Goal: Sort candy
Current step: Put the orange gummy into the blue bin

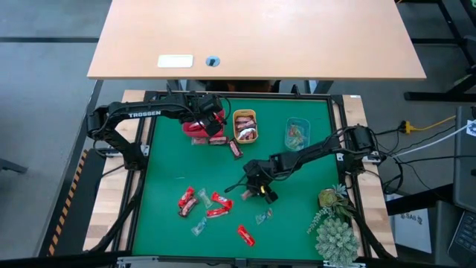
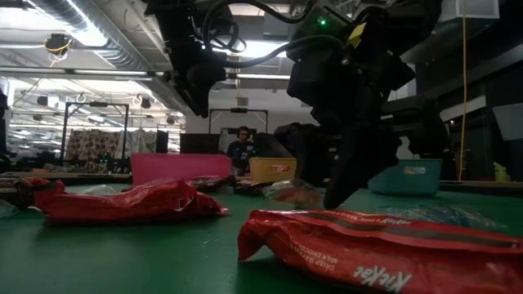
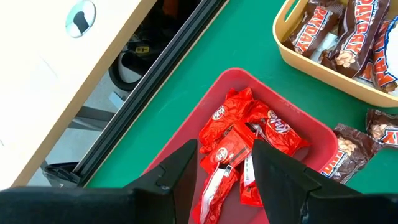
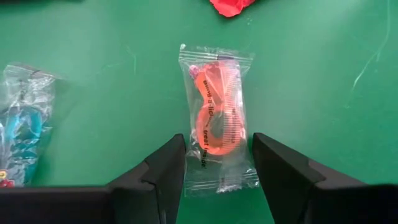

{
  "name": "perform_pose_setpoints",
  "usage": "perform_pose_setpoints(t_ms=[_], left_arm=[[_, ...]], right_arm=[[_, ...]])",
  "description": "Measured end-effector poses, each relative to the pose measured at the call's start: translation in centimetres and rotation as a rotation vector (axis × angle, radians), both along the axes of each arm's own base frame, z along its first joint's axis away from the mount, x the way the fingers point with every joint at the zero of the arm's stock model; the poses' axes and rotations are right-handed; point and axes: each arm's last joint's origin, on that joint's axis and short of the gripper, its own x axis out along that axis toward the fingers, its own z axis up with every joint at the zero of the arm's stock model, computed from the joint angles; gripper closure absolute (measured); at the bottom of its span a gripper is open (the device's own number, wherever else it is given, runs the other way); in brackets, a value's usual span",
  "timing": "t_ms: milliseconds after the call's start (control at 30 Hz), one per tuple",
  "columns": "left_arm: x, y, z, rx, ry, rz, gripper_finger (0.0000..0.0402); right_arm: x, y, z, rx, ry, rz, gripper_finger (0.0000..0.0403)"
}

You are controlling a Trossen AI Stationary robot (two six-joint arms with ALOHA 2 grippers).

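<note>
Lying flat on the green mat [image 4: 323,74], a clear-wrapped orange candy [image 4: 217,118] sits between the spread fingers of the right gripper [image 4: 217,171], not pinched. Left gripper [image 3: 225,177], fingers apart, hangs over red candies [image 3: 249,134] in the red tray [image 3: 311,124].

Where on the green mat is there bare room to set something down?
Bare: the mat's left strip beside the red tray, and the patch between the clear teal tray and the spiky green plant. Crowded: the loose red-wrapped candies near the front.
</note>
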Motion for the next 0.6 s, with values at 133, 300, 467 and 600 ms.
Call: perform_pose_setpoints(t_ms=[133, 300, 467, 600], left_arm=[[0.0, 0.0, 0.0, 0.000, 0.000, 0.000, 0.0254], [0.0, 0.0, 0.0, 0.000, 0.000, 0.000, 0.0254], [0.0, 0.0, 0.0, 0.000, 0.000, 0.000, 0.0254], [0.0, 0.0, 0.0, 0.000, 0.000, 0.000, 0.0254]], right_arm=[[0.0, 0.0, 0.0, 0.000, 0.001, 0.000, 0.0243], [0.0, 0.0, 0.0, -0.001, 0.000, -0.001, 0.0274], [-0.1, 0.0, 0.2, -0.007, 0.002, -0.004, 0.0283], [0.1, -0.1, 1.3, -0.063, 0.033, -0.036, 0.0281]])
